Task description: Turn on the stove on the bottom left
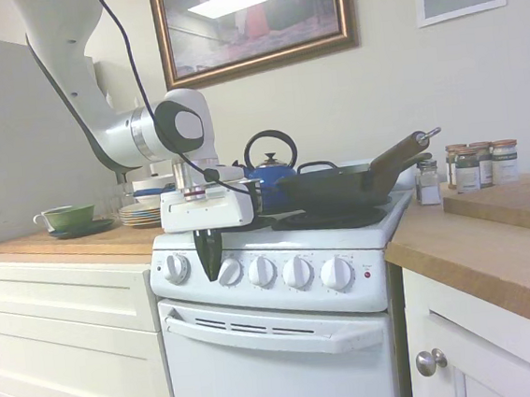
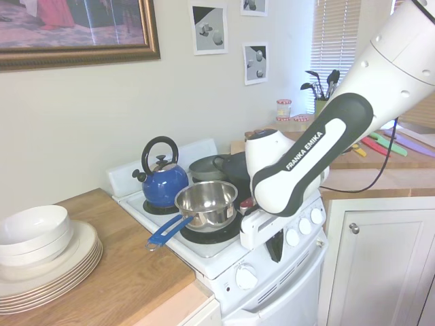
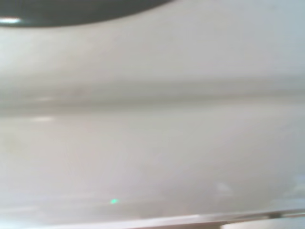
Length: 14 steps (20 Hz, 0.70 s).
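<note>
The white electric stove (image 1: 286,318) stands between wooden counters. The black two-finger gripper (image 1: 210,260) points down at its knob row, between the first and second round white knobs (image 1: 176,268). Fingers appear together; any grasp cannot be determined.

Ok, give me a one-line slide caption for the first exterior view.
White Franka arm's gripper hangs fingers-down at the knob row of the white electric stove, beside a blue kettle and black frying pan.

Home kitchen: white stove (image 1: 282,281), blue kettle (image 2: 163,182), stacked plates (image 2: 47,265).
</note>
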{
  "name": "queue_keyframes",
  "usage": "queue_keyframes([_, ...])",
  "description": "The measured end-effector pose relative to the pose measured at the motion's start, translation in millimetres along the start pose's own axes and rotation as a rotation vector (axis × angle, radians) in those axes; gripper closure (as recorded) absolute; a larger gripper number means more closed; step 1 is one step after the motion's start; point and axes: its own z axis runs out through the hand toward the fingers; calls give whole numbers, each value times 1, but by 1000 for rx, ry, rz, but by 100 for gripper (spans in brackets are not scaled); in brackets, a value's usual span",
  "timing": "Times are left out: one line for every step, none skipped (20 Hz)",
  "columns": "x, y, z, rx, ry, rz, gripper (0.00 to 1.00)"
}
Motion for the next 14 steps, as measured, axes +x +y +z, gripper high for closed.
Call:
queue_keyframes([-3, -2, 0, 0, 0, -7, 100])
queue_keyframes([-6, -4, 1, 0, 0, -13, 100])
queue_keyframes([-9, -6, 1, 1, -1, -20, 100])
queue_keyframes([-12, -7, 3, 3, 1, -26, 100])
queue_keyframes([-15, -7, 4, 6, 2, -32, 100])
queue_keyframes([-19, -7, 5, 8, 3, -36, 100])
queue_keyframes([-21, -7, 4, 13, 6, -38, 100])
queue_keyframes([-23, -5, 3, 17, 9, -40, 100])
queue_keyframes([-25, -3, 1, 22, 12, -40, 100])
queue_keyframes([-28, -1, -3, 28, 16, -40, 100])
queue_keyframes([-30, 3, -8, 35, 21, -39, 100])
queue_keyframes([-33, 7, -13, 41, 26, -38, 100])
queue_keyframes([-36, 11, -19, 49, 31, -36, 100])
queue_keyframes([-39, 16, -24, 57, 36, -33, 100])
